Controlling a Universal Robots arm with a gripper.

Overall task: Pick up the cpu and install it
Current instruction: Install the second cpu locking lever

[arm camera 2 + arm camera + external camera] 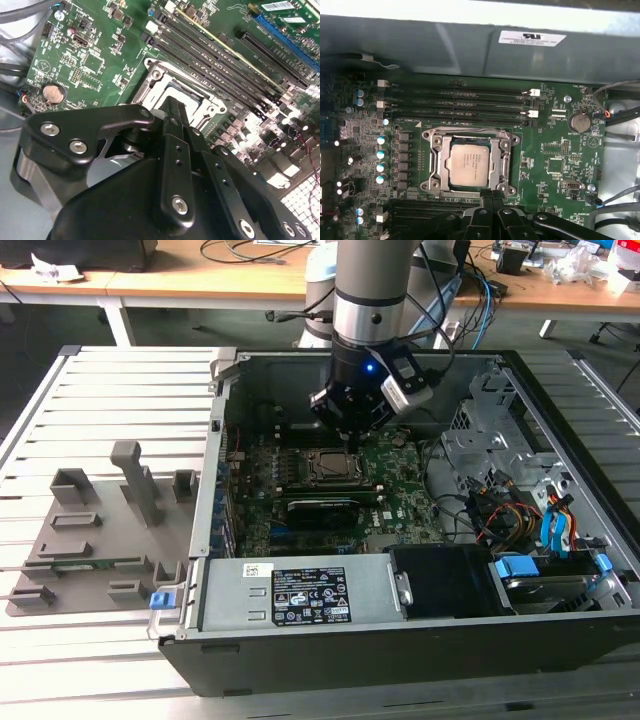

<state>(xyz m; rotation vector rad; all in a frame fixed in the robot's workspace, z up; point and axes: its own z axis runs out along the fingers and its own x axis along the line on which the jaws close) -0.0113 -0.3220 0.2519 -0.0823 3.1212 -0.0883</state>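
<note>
The cpu (468, 162), a pale silver square chip, lies flat inside the metal socket frame (433, 167) on the green motherboard (555, 155). In the exterior view the socket with the cpu (325, 467) sits in the middle of the open computer case. My black gripper (349, 432) hangs just above and behind the socket, apart from the chip. Its fingertips (490, 196) are pressed together with nothing between them. In the second wrist view the gripper (172, 106) points down at the socket frame (155, 75) and hides most of the chip.
Black memory slots (460, 102) run alongside the socket, and a coin battery (579, 121) lies near it. The case wall (215, 430), a drive cage (490, 440) and loose cables (500, 515) surround the board. A grey fixture tray (90, 530) lies outside the case at the exterior view's left.
</note>
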